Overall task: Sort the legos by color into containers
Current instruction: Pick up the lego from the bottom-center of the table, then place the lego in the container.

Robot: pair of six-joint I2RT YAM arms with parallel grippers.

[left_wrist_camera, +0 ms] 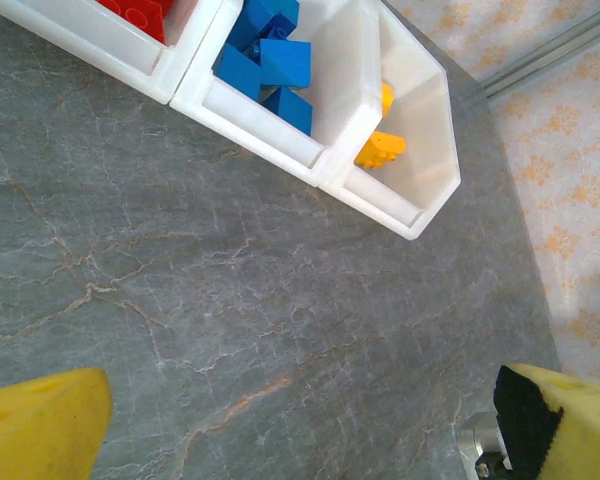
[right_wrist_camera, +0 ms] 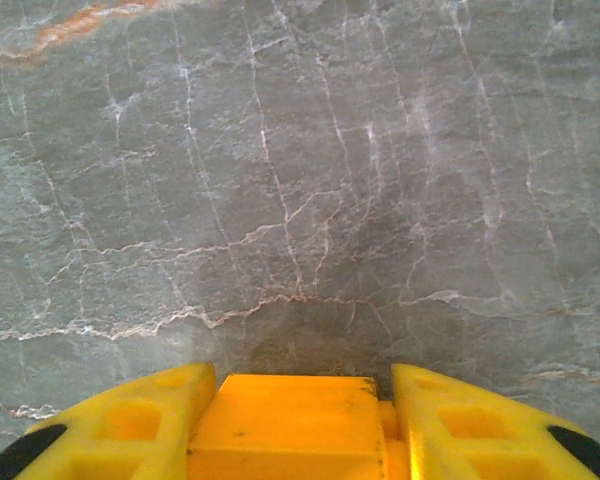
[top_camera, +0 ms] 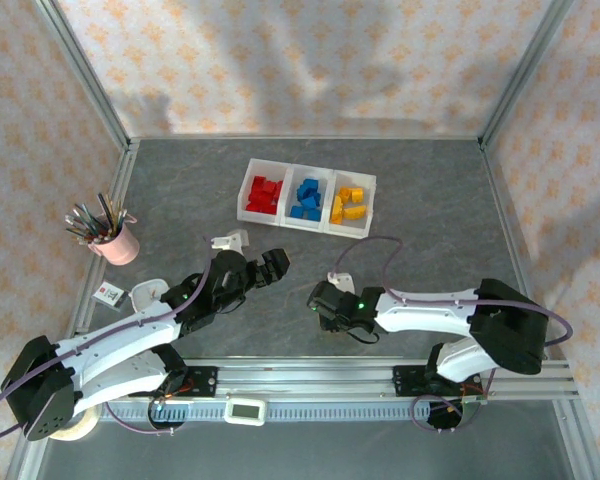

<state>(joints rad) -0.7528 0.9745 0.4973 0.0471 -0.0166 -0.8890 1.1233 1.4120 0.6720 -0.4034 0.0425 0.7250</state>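
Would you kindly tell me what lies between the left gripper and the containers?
Nothing: in the left wrist view, the grey table between the open left gripper and the containers is bare, and the top view shows the same.

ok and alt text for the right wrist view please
A yellow-orange lego sits gripped between the two yellow fingers of the right gripper, at the bottom edge of the picture. Beyond it lies the grey table, veined with pale cracks.

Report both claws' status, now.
Left claw: open, holding nothing.
Right claw: closed on a yellow brick.
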